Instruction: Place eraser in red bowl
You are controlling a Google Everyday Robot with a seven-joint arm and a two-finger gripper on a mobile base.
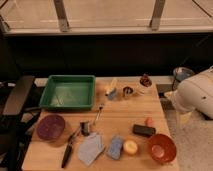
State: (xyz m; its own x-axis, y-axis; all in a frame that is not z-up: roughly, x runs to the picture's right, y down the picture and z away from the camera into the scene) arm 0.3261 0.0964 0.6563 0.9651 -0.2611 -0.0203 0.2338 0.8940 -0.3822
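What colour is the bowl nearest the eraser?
Orange-red bowl, paler inside; camera view. Gripper in view, at the end of the white arm at right.

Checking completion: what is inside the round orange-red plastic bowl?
The orange-red bowl shows only its paler inside; nothing covers it. The small black rectangular eraser lies on the wooden table beside it. The end effector is in view.

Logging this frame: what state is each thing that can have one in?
Small black rectangular eraser: lying flat on the wooden table, beside the red bowl, not held.
Round orange-red plastic bowl: upright, no eraser inside.
Green rectangular plastic tray: upright, looks empty.
Purple-maroon round bowl: upright.
Gripper: open, at the end of the white robot arm, right of the table.
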